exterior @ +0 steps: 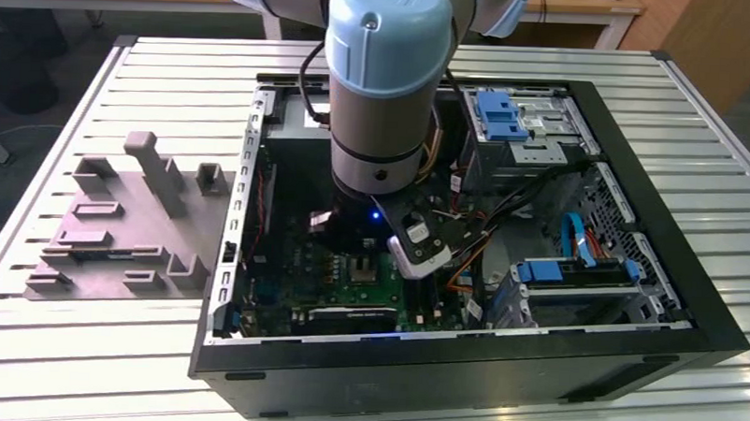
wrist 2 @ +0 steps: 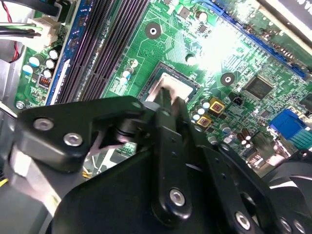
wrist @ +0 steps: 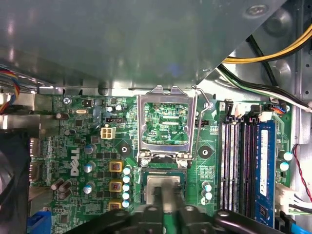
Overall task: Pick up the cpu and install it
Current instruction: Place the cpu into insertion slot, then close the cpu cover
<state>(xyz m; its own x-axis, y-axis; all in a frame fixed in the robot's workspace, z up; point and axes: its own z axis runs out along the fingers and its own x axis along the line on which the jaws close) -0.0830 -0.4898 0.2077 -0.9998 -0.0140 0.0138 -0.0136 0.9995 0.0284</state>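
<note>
Arm reaches deep into the PC case [exterior: 470, 350], gripper [wrist: 168, 195] right over the motherboard [wrist: 73, 146]. The cpu [wrist: 163, 183] lies flat in the socket [wrist: 141, 176], w/ the retention frame [wrist: 143, 122] flipped up just beside it. Gripper tip sits directly over the chip's metal face. Touching? Can't tell. Apart, together or clamped on it? Still apart. Chip looks light, thin, stiff, prob. delicate underneath, top likely slick. I'd take it by opposite edges, not the face, & keep it level.
</note>
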